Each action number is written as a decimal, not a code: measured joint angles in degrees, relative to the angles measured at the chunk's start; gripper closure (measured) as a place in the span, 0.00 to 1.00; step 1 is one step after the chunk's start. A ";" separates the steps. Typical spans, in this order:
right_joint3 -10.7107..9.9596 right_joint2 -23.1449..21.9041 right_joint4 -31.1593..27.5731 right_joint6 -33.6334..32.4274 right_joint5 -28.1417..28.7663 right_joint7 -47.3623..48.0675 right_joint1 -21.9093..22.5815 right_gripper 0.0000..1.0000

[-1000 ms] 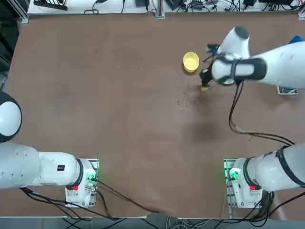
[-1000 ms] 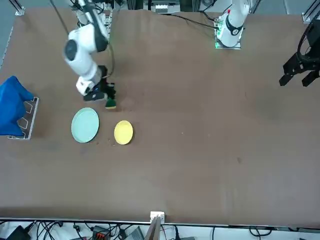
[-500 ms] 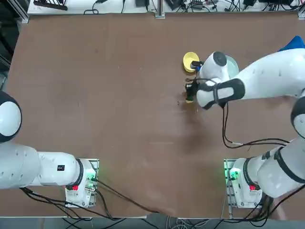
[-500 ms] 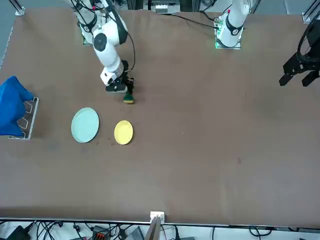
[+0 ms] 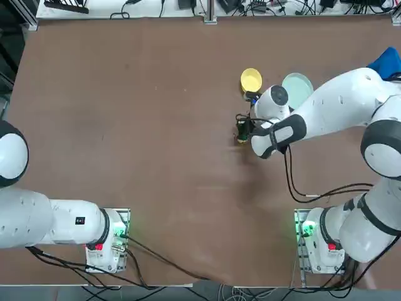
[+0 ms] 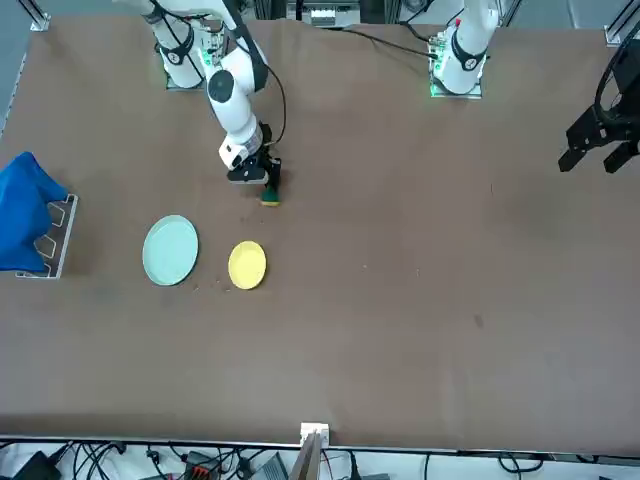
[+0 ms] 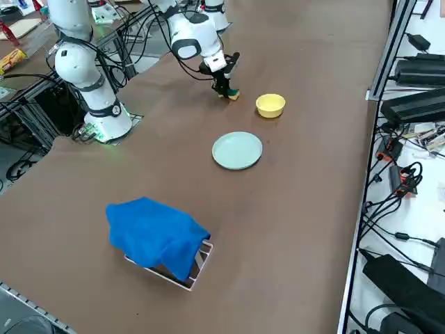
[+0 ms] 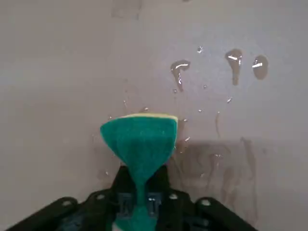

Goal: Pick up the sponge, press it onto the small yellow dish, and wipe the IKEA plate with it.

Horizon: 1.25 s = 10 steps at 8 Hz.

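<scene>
The sponge [image 8: 139,139], green top over a thin yellow layer, is pinched at its waist by my right gripper [image 8: 139,195], which is shut on it. In the top view the gripper [image 5: 242,129] holds the sponge [image 5: 241,136] low over the brown table, a short way from the small yellow dish [image 5: 251,80] on the side nearer my base. The pale green IKEA plate [image 5: 297,84] lies beside the dish, partly under my arm. From the front, the sponge [image 6: 270,197] hangs behind the dish [image 6: 247,265] and plate [image 6: 170,250]. Whether it touches the table I cannot tell.
Water drops and wet streaks [image 8: 236,57] mark the table just past the sponge. A blue cloth [image 7: 156,236] drapes over a small rack near the table's right edge, beyond the plate [image 7: 237,150]. Cables lie beyond the far edge.
My right arm has carried the sponge away from the plate, past the yellow dish toward the table's middle and a little nearer my base. The plate now shows from above.
</scene>
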 joint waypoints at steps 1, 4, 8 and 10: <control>-0.33 0.11 0.49 0.00 0.00 0.00 -0.05 0.80; -1.43 0.02 4.29 -4.16 0.00 0.00 -0.34 0.30; -2.27 -4.14 19.24 -28.02 -0.25 -1.18 -5.02 0.00; -2.52 -5.48 27.84 -39.99 -0.44 -5.60 -10.55 0.00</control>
